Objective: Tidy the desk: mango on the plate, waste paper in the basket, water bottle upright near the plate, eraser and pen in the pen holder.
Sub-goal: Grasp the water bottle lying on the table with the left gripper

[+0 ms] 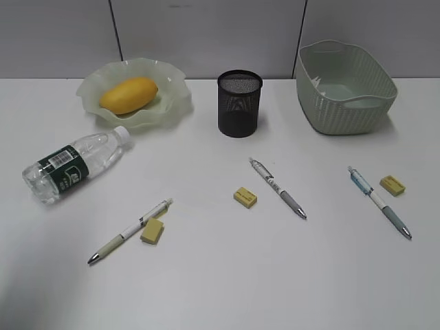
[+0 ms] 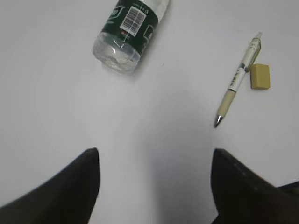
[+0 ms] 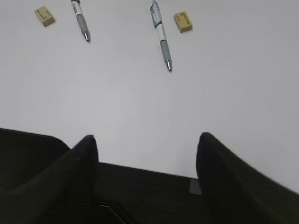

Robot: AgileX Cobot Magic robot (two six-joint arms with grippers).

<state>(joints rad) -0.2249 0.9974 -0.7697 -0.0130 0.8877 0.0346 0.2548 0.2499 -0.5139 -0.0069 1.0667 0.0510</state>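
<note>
Three pens (image 1: 130, 231) (image 1: 278, 188) (image 1: 379, 201), three erasers (image 1: 152, 231) (image 1: 245, 197) (image 1: 392, 184) (all yellow), one mango (image 1: 128, 95), one water bottle (image 1: 75, 163).

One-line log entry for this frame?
mango: on plate | bottle: lying | pens, erasers: on desk | left gripper: open | right gripper: open

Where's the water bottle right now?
The water bottle lies on its side at the left of the exterior view, just in front of the plate holding the mango.
</note>
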